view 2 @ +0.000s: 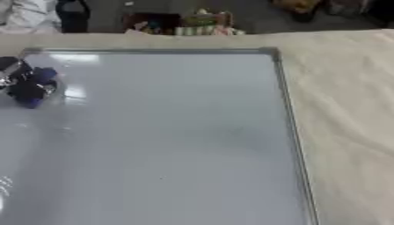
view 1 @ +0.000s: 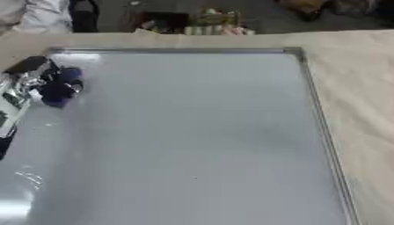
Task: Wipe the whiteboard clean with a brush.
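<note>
A large whiteboard (view 1: 192,140) with a thin metal frame lies flat on a cloth-covered table and fills most of both views; its surface looks blank and glossy. My left hand (view 1: 34,81) comes in from the left edge over the board's upper left corner, its fingers curled round a dark blue brush (view 1: 60,90) that rests on the board. The brush (view 2: 32,90) also shows at the left edge of the right eye view. My right hand is out of sight.
Beige cloth (view 1: 358,101) covers the table to the right of the board and along its far edge. Beyond the far edge lie a dark floor and some small coloured objects (view 1: 212,24).
</note>
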Controlling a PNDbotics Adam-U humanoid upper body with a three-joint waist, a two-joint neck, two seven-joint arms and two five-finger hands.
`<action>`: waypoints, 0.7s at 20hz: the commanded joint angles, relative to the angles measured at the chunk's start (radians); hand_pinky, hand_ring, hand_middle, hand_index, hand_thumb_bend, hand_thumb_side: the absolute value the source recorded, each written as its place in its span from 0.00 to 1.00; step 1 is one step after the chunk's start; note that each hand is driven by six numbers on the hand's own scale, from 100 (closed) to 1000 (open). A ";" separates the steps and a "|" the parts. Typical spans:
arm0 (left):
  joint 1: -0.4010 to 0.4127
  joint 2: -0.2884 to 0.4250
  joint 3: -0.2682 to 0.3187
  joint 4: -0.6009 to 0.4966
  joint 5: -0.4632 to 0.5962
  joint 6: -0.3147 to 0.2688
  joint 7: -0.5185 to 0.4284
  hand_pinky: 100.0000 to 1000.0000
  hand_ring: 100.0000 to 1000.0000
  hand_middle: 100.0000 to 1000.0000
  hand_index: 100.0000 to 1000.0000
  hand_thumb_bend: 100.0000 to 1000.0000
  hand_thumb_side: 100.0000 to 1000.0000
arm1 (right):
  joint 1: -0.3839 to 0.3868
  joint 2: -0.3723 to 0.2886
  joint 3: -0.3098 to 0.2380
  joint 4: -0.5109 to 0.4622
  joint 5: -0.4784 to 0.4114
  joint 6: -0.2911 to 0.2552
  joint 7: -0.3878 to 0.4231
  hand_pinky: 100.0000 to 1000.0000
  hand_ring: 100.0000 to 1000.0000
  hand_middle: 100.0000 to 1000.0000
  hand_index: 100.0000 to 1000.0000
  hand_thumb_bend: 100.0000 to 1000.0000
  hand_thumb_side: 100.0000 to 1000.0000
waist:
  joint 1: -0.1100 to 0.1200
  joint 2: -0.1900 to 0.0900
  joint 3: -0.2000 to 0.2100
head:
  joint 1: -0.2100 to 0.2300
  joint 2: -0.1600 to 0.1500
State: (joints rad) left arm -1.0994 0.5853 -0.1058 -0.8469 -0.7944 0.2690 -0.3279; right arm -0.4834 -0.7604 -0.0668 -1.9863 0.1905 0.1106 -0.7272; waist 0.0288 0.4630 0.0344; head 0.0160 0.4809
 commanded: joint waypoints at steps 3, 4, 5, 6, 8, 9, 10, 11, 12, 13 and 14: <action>-0.003 -0.013 -0.002 0.013 -0.006 -0.002 0.004 0.50 0.56 0.36 0.40 0.13 0.32 | -0.004 -0.016 -0.015 -0.014 -0.004 0.001 -0.002 0.76 0.78 0.71 0.78 0.00 1.00 | -0.004 -0.019 -0.005 | 0.004 -0.004; -0.003 -0.013 -0.002 0.013 -0.009 -0.003 0.005 0.50 0.54 0.34 0.40 0.14 0.32 | -0.003 -0.015 -0.015 -0.014 -0.004 0.001 -0.003 0.76 0.78 0.71 0.78 0.00 1.00 | -0.004 -0.019 -0.005 | 0.006 -0.006; -0.003 -0.014 -0.003 0.015 -0.012 -0.003 0.005 0.49 0.53 0.33 0.40 0.13 0.32 | -0.003 -0.015 -0.016 -0.014 -0.004 0.001 -0.003 0.76 0.78 0.71 0.78 0.00 1.00 | -0.004 -0.019 -0.006 | 0.008 -0.008; -0.003 -0.015 -0.003 0.016 -0.015 -0.003 0.006 0.49 0.53 0.32 0.40 0.13 0.32 | -0.003 -0.015 -0.016 -0.014 -0.004 0.000 -0.004 0.76 0.78 0.71 0.78 0.00 1.00 | -0.004 -0.018 -0.007 | 0.009 -0.010; -0.004 -0.017 -0.004 0.019 -0.024 -0.004 0.008 0.48 0.52 0.31 0.39 0.11 0.32 | -0.003 -0.015 -0.016 -0.014 -0.004 0.000 -0.003 0.76 0.78 0.71 0.78 0.00 1.00 | -0.004 -0.018 -0.008 | 0.010 -0.011; -0.005 -0.018 -0.005 0.020 -0.028 -0.004 0.010 0.48 0.52 0.31 0.39 0.11 0.31 | -0.003 -0.015 -0.016 -0.014 -0.004 0.000 -0.003 0.76 0.78 0.71 0.78 0.00 1.00 | -0.004 -0.018 -0.008 | 0.011 -0.011; -0.005 -0.020 -0.005 0.022 -0.031 -0.004 0.011 0.48 0.51 0.30 0.39 0.11 0.31 | -0.003 -0.014 -0.016 -0.014 -0.004 0.000 -0.003 0.76 0.78 0.70 0.78 0.00 1.00 | -0.004 -0.018 -0.009 | 0.011 -0.012; -0.006 -0.022 -0.005 0.024 -0.034 -0.004 0.013 0.48 0.51 0.30 0.39 0.10 0.31 | -0.002 -0.014 -0.016 -0.014 -0.005 0.000 -0.003 0.76 0.78 0.70 0.78 0.00 1.00 | -0.004 -0.018 -0.009 | 0.012 -0.013; -0.007 -0.023 -0.006 0.025 -0.038 -0.004 0.014 0.48 0.50 0.29 0.39 0.09 0.30 | -0.002 -0.014 -0.016 -0.014 -0.005 0.000 -0.002 0.76 0.78 0.70 0.78 0.00 1.00 | -0.004 -0.017 -0.009 | 0.012 -0.014; -0.008 -0.025 -0.007 0.027 -0.041 -0.005 0.016 0.47 0.49 0.28 0.38 0.08 0.30 | -0.003 -0.013 -0.016 -0.014 -0.005 0.000 -0.002 0.76 0.78 0.70 0.78 0.00 1.00 | -0.003 -0.017 -0.010 | 0.013 -0.015; -0.009 -0.027 -0.008 0.028 -0.043 -0.006 0.017 0.47 0.48 0.26 0.36 0.07 0.29 | -0.003 -0.013 -0.016 -0.014 -0.005 0.000 -0.002 0.76 0.78 0.70 0.78 0.00 1.00 | -0.003 -0.016 -0.010 | 0.013 -0.016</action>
State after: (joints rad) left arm -1.1082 0.5713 -0.1060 -0.8320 -0.8361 0.2640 -0.3092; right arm -0.4793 -0.7533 -0.0677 -1.9863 0.1905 0.1111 -0.7275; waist 0.0294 0.4630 0.0290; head 0.0248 0.4801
